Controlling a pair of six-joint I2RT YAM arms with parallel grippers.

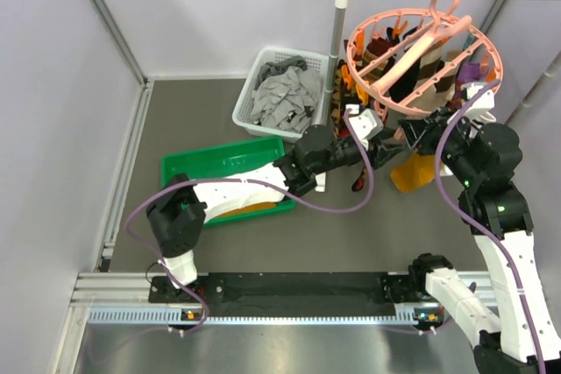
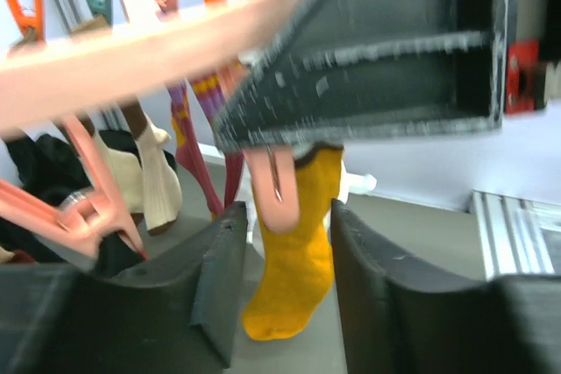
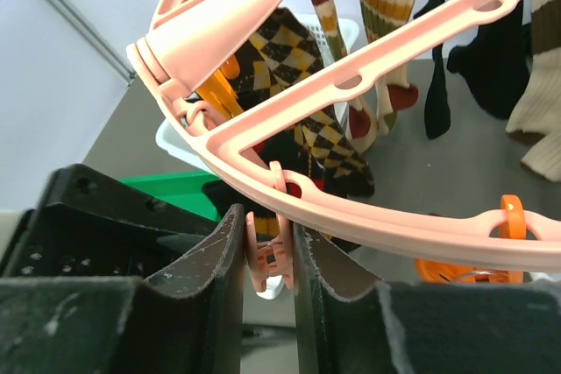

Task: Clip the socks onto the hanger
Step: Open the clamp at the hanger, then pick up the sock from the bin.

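The salmon-pink ring hanger (image 1: 421, 59) hangs from the white rail. A mustard-orange sock (image 2: 294, 269) hangs toe-down from a pink clip (image 2: 273, 190) on the hanger's rim (image 2: 131, 50). My left gripper (image 2: 285, 278) is open, one finger on each side of that sock and not touching it. In the top view this sock (image 1: 412, 172) dangles below the ring's near edge, where both grippers meet. My right gripper (image 3: 267, 216) is shut on a pink clip (image 3: 267, 256) under the rim (image 3: 394, 216), squeezing its handles. Several other socks hang from the ring.
A white rail stand (image 1: 342, 6) holds the hanger. A white basket (image 1: 250, 120) of grey garments stands at the back. The green tray (image 1: 223, 164) lies under my left arm. Argyle socks (image 3: 298, 67) hang close behind the right fingers. The right gripper's dark body (image 2: 394, 50) crowds the left wrist view.
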